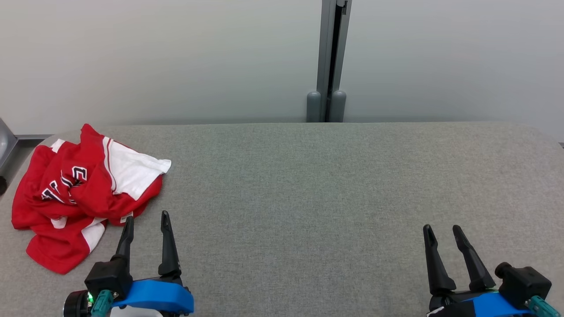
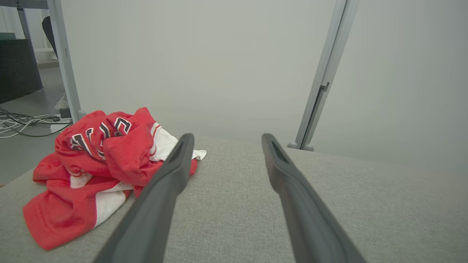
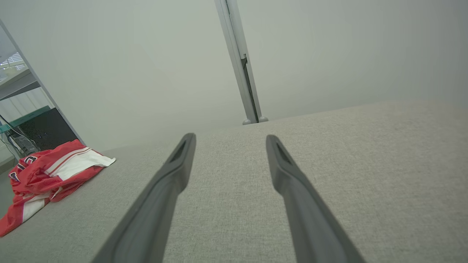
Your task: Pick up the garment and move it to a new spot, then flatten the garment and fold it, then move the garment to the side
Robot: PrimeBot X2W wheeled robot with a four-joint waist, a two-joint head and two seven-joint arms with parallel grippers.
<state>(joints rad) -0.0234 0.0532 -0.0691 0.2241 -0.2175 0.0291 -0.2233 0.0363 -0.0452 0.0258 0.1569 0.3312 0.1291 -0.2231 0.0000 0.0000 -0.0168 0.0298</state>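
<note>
A crumpled red and white garment (image 1: 75, 193) with dark lettering lies in a heap at the far left of the grey fabric table (image 1: 308, 198). The left wrist view has the garment (image 2: 98, 160) left of the fingers, and the right wrist view has the garment (image 3: 47, 175) at the far left. My left gripper (image 1: 146, 222) stands open at the lower left, its fingertips just short of the garment's near edge, holding nothing. My right gripper (image 1: 442, 229) stands open at the lower right over bare table, far from the garment.
A pale wall runs behind the table, with a grey vertical post (image 1: 328, 61) at its middle. Off the table's left end there are cables on the floor (image 2: 22, 124) and a dark cabinet (image 2: 18, 69). The table's left corner is rounded.
</note>
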